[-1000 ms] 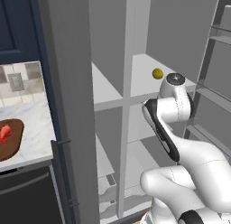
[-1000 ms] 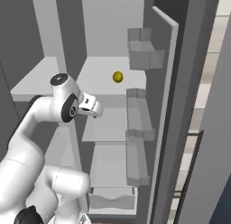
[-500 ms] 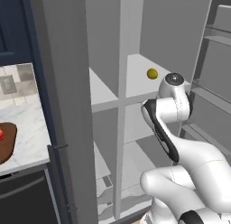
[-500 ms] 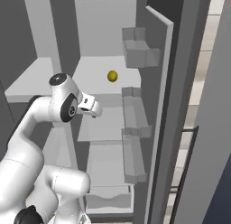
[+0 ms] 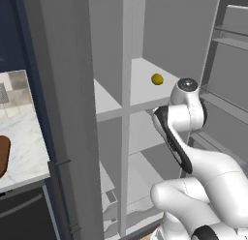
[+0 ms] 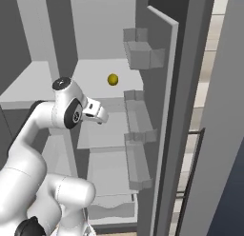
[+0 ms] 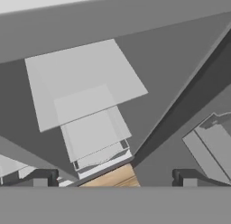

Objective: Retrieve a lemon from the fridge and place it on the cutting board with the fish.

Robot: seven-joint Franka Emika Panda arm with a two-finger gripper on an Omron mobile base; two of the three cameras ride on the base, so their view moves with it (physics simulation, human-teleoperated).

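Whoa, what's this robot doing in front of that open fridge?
It has come for the lemon, which sits alone on an upper shelf of the open fridge. The arm is raised in front of the shelves, and its gripper is open, holding nothing and looking down at the lower shelves. The lemon is untouched. The cutting board it should end up on peeks in from the counter at far left.

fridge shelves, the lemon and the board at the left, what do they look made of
Fridge shelves: pale grey, flat and matte, with a see-through look to the lower ones, so likely plastic or glass; hard to say which. Lemon: smooth plain yellow skin, no visible texture, a rendered fruit. Board: dark reddish-brown, probably wood, though only its edge is in sight and no grain can be made out.
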